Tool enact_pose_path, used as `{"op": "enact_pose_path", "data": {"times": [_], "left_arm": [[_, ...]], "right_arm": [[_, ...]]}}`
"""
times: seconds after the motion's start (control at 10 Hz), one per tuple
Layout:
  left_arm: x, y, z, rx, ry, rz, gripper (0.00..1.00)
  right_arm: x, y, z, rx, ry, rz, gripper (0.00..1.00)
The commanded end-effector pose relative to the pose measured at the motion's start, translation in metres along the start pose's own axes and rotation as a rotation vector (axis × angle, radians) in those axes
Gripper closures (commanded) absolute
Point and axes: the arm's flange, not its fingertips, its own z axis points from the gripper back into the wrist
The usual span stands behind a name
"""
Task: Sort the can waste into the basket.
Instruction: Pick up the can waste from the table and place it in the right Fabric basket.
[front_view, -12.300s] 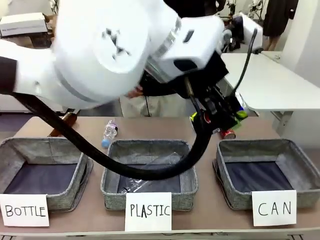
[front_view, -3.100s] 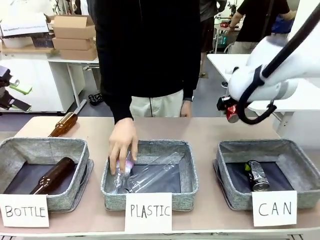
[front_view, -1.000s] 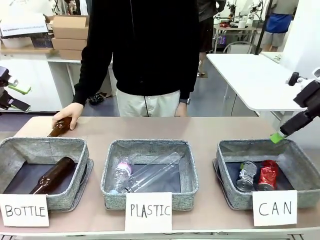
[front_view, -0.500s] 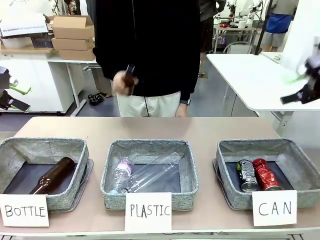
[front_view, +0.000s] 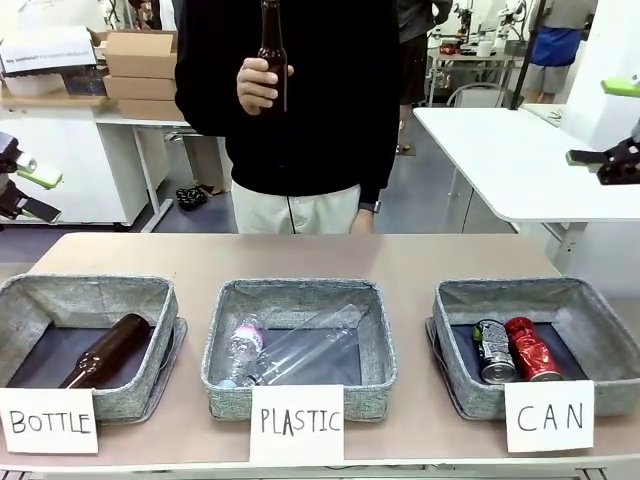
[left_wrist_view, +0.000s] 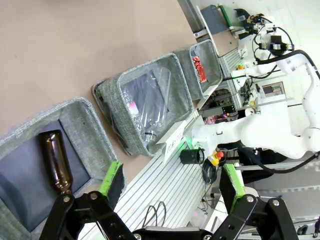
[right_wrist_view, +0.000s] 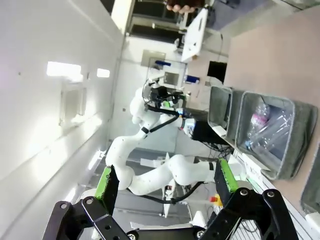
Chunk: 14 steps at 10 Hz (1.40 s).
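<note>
Jaws: left gripper (left_wrist_view: 172, 182) with jaws spread wide and empty, bottom of the left wrist view; right gripper (right_wrist_view: 162, 181) likewise spread wide and empty, bottom of the right wrist view; in the front view the left gripper sits at the far left edge at mid-height, the right gripper at the far right edge in the upper part of the frame, both off the worktop.

Surface: tan worktop (front_view: 300, 255), bare across its far half; three grey woven baskets in a row along the near edge, each with a white sign in front; the one signed BOTTLE (front_view: 85, 340) at lower left holds a brown bottle lying flat; the one signed PLASTIC (front_view: 298, 345) at lower centre holds clear plastic bottles; the basket (front_view: 590, 310) signed CAN at lower right.

Room: a person in a black top stands at the far side, upper centre, hand (front_view: 258, 85) raised holding a brown glass bottle (front_view: 272, 45) upright; white table behind at upper right.

Task items: black can (front_view: 494, 351) and red can (front_view: 530, 349) lie side by side, touching, on the dark bottom of the basket, well below the right gripper.
</note>
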Motion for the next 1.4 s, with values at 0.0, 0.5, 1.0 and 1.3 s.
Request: {"op": "enact_pose_path", "data": {"times": [0.0, 0.5, 1.0, 1.3], "left_arm": [[-0.0014, -0.0005, 0.0022, -0.001, 0.011, -0.012, 0.00], [-0.0014, -0.0005, 0.0022, -0.001, 0.011, -0.012, 0.00], [-0.0014, -0.0005, 0.0022, -0.001, 0.011, -0.012, 0.00], [-0.0014, -0.0005, 0.0022, -0.001, 0.011, -0.012, 0.00]], "right_arm": [[-0.0077, 0.0153, 0.0021, -0.035, 0.042, 0.055, 0.00], [-0.0077, 0.0153, 0.0021, -0.035, 0.042, 0.055, 0.00], [-0.0077, 0.0153, 0.0021, -0.035, 0.042, 0.055, 0.00], [-0.0077, 0.0153, 0.0021, -0.035, 0.042, 0.055, 0.00]]}}
